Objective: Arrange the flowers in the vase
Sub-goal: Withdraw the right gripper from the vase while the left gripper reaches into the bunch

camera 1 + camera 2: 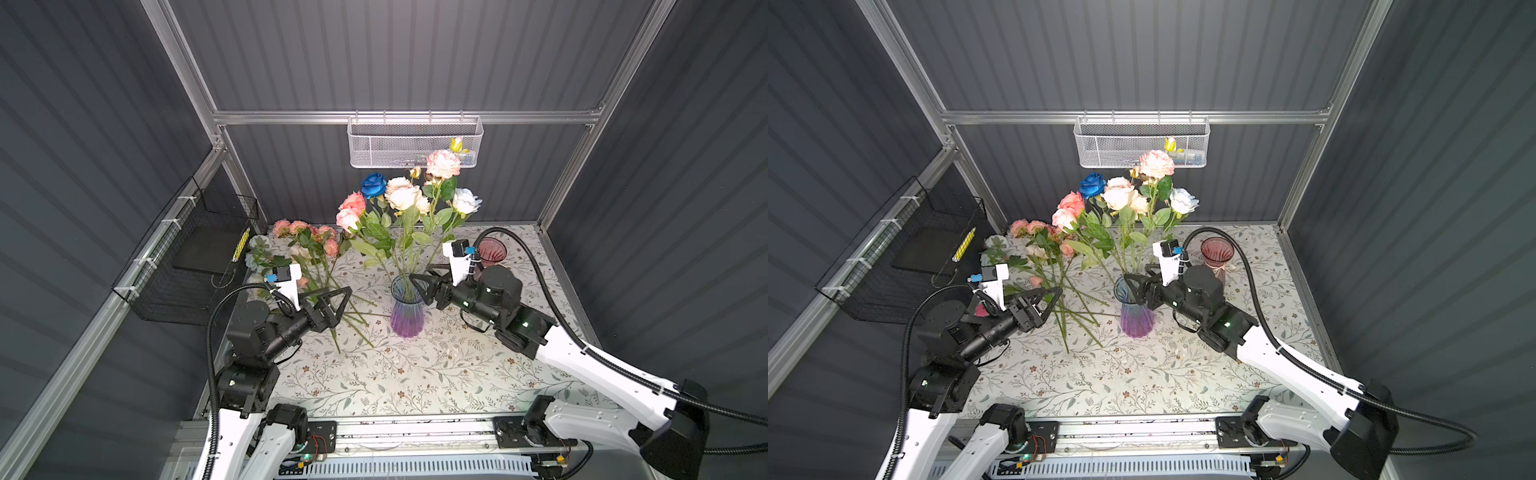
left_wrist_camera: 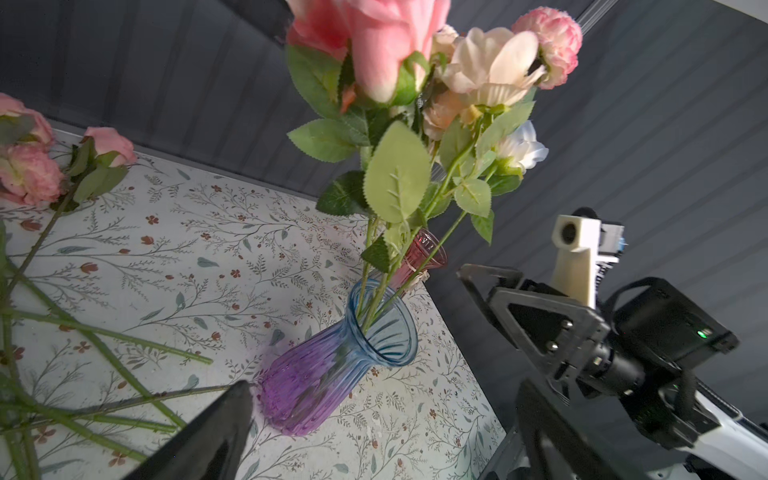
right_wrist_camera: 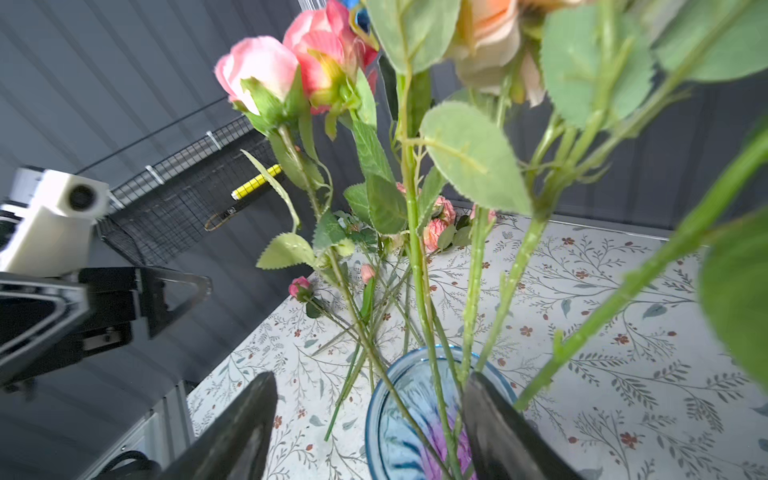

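Note:
A blue-to-purple glass vase (image 1: 406,309) (image 1: 1135,311) (image 2: 332,374) (image 3: 409,415) stands mid-table in both top views. Several flowers stand in it: a blue rose (image 1: 373,185), pink (image 1: 352,203), cream (image 1: 402,194) and white (image 1: 465,200) blooms. More pink flowers (image 1: 309,245) (image 1: 1040,239) lie on the table to the left, stems crossing. My right gripper (image 1: 419,282) (image 1: 1134,283) (image 3: 370,376) hovers open over the vase mouth, and green stems (image 3: 419,291) rise between its fingers. My left gripper (image 1: 344,297) (image 1: 1055,296) (image 2: 384,386) is open above the lying stems, holding nothing.
A small pink glass vase (image 1: 492,251) (image 1: 1217,253) stands at the back right, behind the right arm. A white mesh basket (image 1: 415,145) hangs on the back wall. A black wire basket (image 1: 187,266) hangs at the left wall. The table carries a floral cloth (image 1: 415,374).

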Available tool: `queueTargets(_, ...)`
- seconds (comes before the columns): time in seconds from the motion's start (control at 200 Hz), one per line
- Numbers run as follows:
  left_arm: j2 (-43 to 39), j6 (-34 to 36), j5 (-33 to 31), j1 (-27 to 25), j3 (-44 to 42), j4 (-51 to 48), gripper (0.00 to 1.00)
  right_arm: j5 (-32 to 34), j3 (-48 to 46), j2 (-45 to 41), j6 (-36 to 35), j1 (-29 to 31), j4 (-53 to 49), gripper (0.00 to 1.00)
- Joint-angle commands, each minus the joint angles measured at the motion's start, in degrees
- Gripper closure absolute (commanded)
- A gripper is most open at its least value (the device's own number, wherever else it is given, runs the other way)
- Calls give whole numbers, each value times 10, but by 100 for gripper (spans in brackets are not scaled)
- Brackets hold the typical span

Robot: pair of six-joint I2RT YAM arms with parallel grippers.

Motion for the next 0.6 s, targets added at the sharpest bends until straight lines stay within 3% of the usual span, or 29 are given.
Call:
queueTargets(0.0,8,-15,-45,-3,-14,-23,0,-20,-27,-47,38,1,-14,27)
queueTargets(0.19,75,-12,-140,-3,-25,-73,1,-43,-73,-127,46,2,-32,30)
queueTargets(0.31,169,12,-186,-3,-26,-71,36,-40,-94,-157,47,2,-33,32)
queueTargets(0.495,318,16,-236,-2,-36,-2,53,-42,-110,-187,44,2,-44,34)
queueTargets(0.595,388,8,-246,-2,-29,31,57,-33,-115,-206,40,1,-56,33)
